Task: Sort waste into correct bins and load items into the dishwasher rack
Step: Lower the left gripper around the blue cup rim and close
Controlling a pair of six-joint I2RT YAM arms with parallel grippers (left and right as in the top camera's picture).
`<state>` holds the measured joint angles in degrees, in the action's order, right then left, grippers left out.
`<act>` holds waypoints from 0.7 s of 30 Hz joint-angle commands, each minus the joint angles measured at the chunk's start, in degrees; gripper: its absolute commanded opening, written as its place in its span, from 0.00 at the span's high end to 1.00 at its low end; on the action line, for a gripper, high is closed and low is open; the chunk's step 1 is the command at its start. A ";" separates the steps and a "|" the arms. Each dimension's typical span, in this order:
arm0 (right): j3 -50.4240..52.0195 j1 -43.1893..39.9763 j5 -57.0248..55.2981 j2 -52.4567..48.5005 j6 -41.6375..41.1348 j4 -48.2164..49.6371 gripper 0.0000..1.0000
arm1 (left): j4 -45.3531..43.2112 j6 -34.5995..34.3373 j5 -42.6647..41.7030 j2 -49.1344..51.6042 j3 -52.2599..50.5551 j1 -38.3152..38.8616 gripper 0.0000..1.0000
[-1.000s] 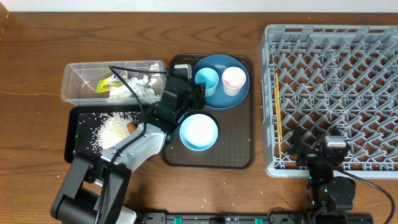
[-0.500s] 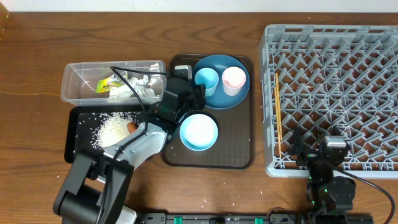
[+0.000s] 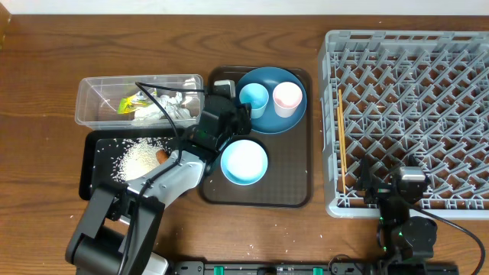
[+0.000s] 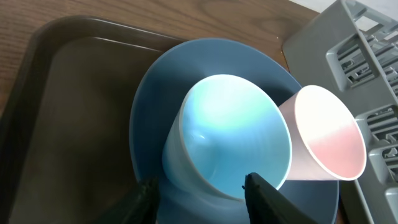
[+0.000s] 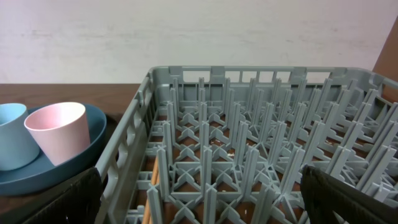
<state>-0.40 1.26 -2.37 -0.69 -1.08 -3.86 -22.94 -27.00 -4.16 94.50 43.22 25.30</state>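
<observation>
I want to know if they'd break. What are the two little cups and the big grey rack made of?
The light-blue cup and pinkish-white cup look like smooth plastic, probably: light seems to glow through their walls. The grey rack looks like dull moulded plastic, with thin pegs in a grid.

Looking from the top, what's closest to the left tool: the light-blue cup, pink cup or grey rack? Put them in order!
From the left tool:
1. Light-blue cup, right beside it.
2. Pink cup, just past that, to the right.
3. Grey rack, far right.
</observation>
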 commanded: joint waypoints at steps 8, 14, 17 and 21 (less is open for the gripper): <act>0.11 0.22 -0.39 0.20 -0.79 -0.22 0.01 | 1.09 0.13 0.07 0.68 0.61 0.17 0.55; 0.11 0.22 -0.39 0.20 -0.79 -0.22 0.01 | 1.86 0.13 0.07 0.68 0.61 0.17 0.55; 0.11 0.22 -0.39 0.20 -0.79 -0.22 0.01 | 2.32 0.13 0.07 0.68 0.61 0.17 0.59; 0.11 0.22 -0.39 0.20 -0.79 -0.22 0.01 | 2.69 0.13 0.07 0.68 0.61 0.17 0.66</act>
<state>-0.40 1.26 -2.37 -0.69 -1.08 -3.86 -20.47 -27.07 -4.14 94.50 43.22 25.30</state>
